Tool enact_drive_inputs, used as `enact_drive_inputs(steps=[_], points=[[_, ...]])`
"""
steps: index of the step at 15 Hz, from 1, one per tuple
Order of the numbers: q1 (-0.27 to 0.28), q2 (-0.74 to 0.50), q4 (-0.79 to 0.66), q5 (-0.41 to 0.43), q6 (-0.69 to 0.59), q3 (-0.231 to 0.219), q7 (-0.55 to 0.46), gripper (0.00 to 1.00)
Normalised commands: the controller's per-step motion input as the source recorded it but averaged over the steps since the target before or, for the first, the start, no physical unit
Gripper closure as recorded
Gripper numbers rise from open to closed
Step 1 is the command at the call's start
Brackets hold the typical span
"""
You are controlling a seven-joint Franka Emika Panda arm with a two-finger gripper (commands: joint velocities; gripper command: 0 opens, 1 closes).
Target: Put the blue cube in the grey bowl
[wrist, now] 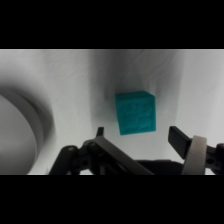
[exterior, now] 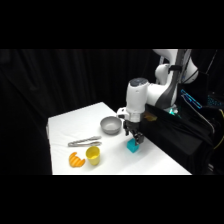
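The arm is reaching over the table (exterior: 65,122) from the upper right, and the gripper (exterior: 135,137) is hanging right above the cube (exterior: 133,146), w/ its black tips just at the cube's top. In the side view I cannot tell if they are touching it or not. The cube is sitting flat on the table, near the right edge, a bit in front and to the right of the bowl (exterior: 110,125); the two are near but apart. In the wrist view the cube (wrist: 135,112) is lying on bare white surface, and the fingers (wrist: 181,140) are standing spread at both sides, one tip at lower left and one at lower right of the cube, w/ a gap to the cube on each side, so the gripper is holding nothing. The bowl's rim (wrist: 35,112) is showing as a grey curve at the left of this view, well clear of the cube, and nothing is visible inside the part I can see. On the other side of the table, metal tongs (exterior: 84,142) are lying in front-left of the bowl. Closer to the front edge a yellow cup (exterior: 93,155) is standing upright, and an orange thing (exterior: 76,160) is lying just beside it at the left; what it is exactly I cannot tell.
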Motion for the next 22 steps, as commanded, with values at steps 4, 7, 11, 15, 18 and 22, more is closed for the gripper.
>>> enact_drive_inputs(steps=[4,7,11,15,18,22], points=[[0.175,0.14,-0.01,-0.120,0.24,-0.128,0.21,0.00],[0.165,0.12,-0.01,-0.060,0.22,-0.117,0.14,0.00],[0.151,0.12,0.01,-0.029,0.22,-0.115,0.08,0.23],[0.138,0.05,0.00,-0.009,0.19,-0.122,0.05,0.53],[0.142,-0.02,-0.02,-0.029,0.14,-0.132,0.06,0.66],[0.087,-0.15,-0.03,-0.004,-0.05,-0.066,0.01,0.71]])
